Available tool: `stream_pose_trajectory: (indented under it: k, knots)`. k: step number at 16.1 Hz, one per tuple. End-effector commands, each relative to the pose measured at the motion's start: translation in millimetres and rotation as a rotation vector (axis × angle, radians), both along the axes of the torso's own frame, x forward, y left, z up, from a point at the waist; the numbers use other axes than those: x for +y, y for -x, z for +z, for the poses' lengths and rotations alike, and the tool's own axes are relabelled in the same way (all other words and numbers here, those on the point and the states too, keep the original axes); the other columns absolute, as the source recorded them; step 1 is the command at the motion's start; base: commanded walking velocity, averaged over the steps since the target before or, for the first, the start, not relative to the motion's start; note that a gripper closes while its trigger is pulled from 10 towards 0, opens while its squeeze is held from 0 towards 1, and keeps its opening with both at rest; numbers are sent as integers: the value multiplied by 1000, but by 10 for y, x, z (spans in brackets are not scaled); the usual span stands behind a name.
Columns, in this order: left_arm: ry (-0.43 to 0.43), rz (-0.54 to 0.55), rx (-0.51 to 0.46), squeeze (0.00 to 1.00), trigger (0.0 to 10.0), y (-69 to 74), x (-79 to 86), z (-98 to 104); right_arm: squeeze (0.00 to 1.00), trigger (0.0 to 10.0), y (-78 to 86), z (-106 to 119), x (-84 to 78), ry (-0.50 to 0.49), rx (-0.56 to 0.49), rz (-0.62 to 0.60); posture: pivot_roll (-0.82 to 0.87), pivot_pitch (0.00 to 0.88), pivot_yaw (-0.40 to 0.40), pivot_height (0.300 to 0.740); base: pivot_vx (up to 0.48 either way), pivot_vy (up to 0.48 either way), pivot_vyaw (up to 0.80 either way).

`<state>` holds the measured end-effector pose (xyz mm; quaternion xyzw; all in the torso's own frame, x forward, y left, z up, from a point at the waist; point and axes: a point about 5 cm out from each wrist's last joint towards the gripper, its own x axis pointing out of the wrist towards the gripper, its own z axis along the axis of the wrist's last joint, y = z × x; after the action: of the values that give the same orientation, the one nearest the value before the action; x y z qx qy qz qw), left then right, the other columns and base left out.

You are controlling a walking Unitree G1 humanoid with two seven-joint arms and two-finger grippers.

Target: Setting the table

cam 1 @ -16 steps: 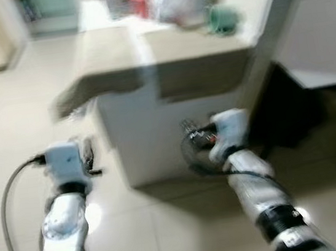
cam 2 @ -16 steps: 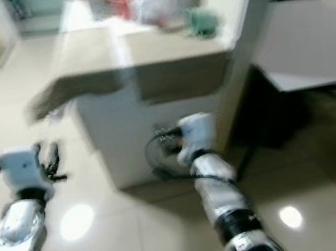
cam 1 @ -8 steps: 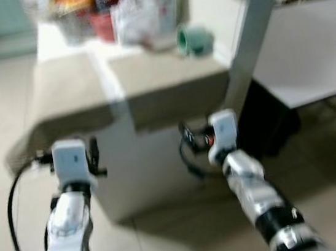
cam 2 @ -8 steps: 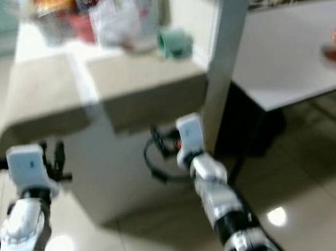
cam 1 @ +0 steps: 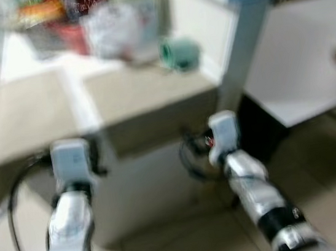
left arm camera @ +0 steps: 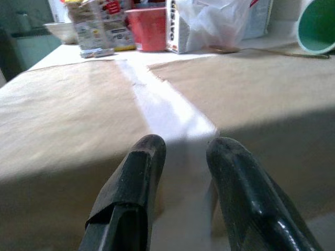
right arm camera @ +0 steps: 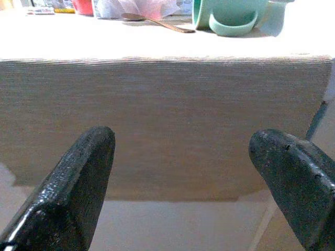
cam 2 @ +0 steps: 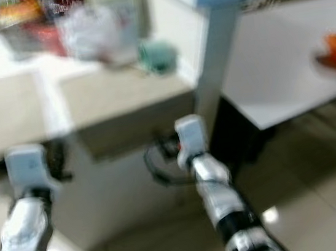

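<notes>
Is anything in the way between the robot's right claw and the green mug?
The table's edge and the hanging mat block it. The right gripper is open, below the table's edge, facing the hanging mat. The mug lies on its side further back on top, a spoon beside it, so the gripper must rise first.

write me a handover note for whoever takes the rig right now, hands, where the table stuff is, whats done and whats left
Left hand: open, holds nothing, raised at the near edge of the table, above the gap between the two tan placemats.
Right hand: open wide, holds nothing, facing the overhanging edge of the right placemat.
On the table: green mug lying on its side, a spoon, a red cup, a plastic bag and cartons at the far side.
Done: placemats laid.
Left: nothing grasped yet; the mug and the spoon are not yet set in place.
</notes>
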<state>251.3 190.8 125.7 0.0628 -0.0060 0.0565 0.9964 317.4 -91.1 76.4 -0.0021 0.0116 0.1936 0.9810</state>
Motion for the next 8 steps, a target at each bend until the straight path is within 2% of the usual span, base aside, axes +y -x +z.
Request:
stream_pose_trajectory:
  k: [1,2,5,7,8]
  knots:
    - [14,-12,-20,0,10000,-23,-64,44,0,10000,-13,48,-131,28,-43,-25,30,17,-28,740,0,0,0]
    - [-17,-12,-38,0,10000,-22,-72,75,0,10000,-16,196,-110,26,-139,-19,28,17,-28,740,0,0,0]
    - [-35,7,-61,0,10000,-59,-26,156,0,10000,-101,399,-152,-12,-206,-67,23,18,-24,740,0,0,0]
    - [-43,13,-72,0,10000,-102,5,193,0,10000,-147,604,-129,-24,-291,-73,16,16,-17,740,0,0,0]
    - [-44,13,-73,0,10000,-108,6,196,0,10000,-151,638,-121,-24,-306,-71,16,16,-17,740,0,0,0]
